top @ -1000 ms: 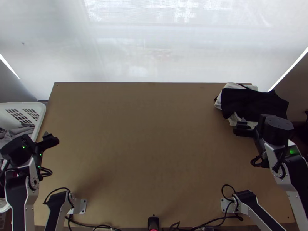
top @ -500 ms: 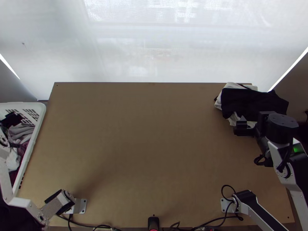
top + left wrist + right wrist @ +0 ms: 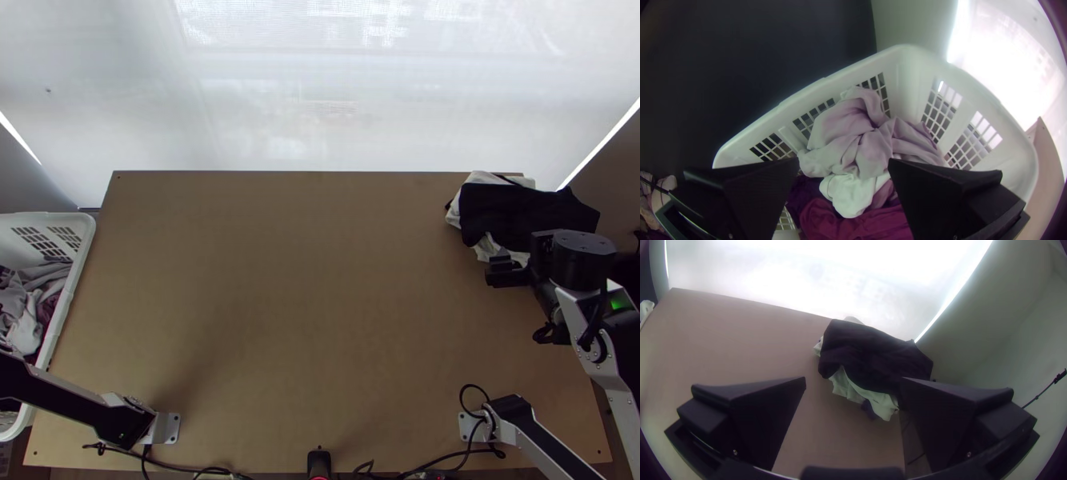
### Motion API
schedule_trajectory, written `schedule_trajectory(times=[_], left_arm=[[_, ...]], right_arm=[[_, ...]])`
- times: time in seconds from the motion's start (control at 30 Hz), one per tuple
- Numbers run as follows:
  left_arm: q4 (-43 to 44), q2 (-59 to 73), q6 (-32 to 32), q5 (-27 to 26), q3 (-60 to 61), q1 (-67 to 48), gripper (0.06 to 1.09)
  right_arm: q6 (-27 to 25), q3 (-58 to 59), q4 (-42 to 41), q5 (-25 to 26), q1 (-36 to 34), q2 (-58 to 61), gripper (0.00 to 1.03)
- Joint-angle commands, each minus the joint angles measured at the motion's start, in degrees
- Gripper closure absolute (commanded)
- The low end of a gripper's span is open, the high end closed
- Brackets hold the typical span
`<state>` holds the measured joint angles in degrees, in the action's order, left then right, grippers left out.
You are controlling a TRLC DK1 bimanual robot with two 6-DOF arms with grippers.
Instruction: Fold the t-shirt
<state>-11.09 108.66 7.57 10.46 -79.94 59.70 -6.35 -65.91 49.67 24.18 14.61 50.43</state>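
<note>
You have a smooth, matt wooden desk. At its far right corner, the black garment is matt cloth, over crumpled white cloth. Beyond its left edge, your basket is smooth white plastic with a soft sheen, holding wrinkled, matt cloth: pale lilac clothes and a magenta garment.

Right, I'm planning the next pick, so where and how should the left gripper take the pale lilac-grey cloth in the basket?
I'd grip the pale lilac-grey cloth by its bunched middle folds, coming down from above. Those raised creases should give the left gripper's parted fingers something to pinch, while the basket's walls would likely hinder a sideways approach.
</note>
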Motion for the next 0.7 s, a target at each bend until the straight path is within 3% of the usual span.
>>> schedule_trajectory(times=[0.0, 0.23, 0.43, 0.5, 0.57, 0.67], left_arm=[[0.8, 18.6, 0.6, 2.8, -12.0, 3.7, 0.11], [0.4, 30.1, -0.4, 3.5, -20.1, 4.4, 0.11], [-4.1, 37.3, -0.9, 4.2, -30.4, 3.5, 0.11], [-5.3, 38.0, -1.2, 4.1, -32.9, 3.3, 0.26], [-6.1, 38.3, -1.1, 3.7, -34.6, 3.1, 0.53], [-7.8, 37.9, -1.5, 3.5, -35.5, 2.8, 0.85]], right_arm=[[-0.9, -0.6, 3.2, 0.1, -0.5, 0.4, 0.05], [-1.8, -1.0, 8.1, 0.2, -3.8, -0.8, 0.05], [0.6, -0.6, 11.1, 0.0, -5.8, -0.9, 0.05], [1.1, 0.0, 11.2, 0.0, -6.5, -0.9, 0.05], [1.2, 0.3, 11.2, -0.1, -6.6, -0.9, 0.05], [1.2, 0.6, 11.2, -0.1, -7.2, -0.7, 0.05]])
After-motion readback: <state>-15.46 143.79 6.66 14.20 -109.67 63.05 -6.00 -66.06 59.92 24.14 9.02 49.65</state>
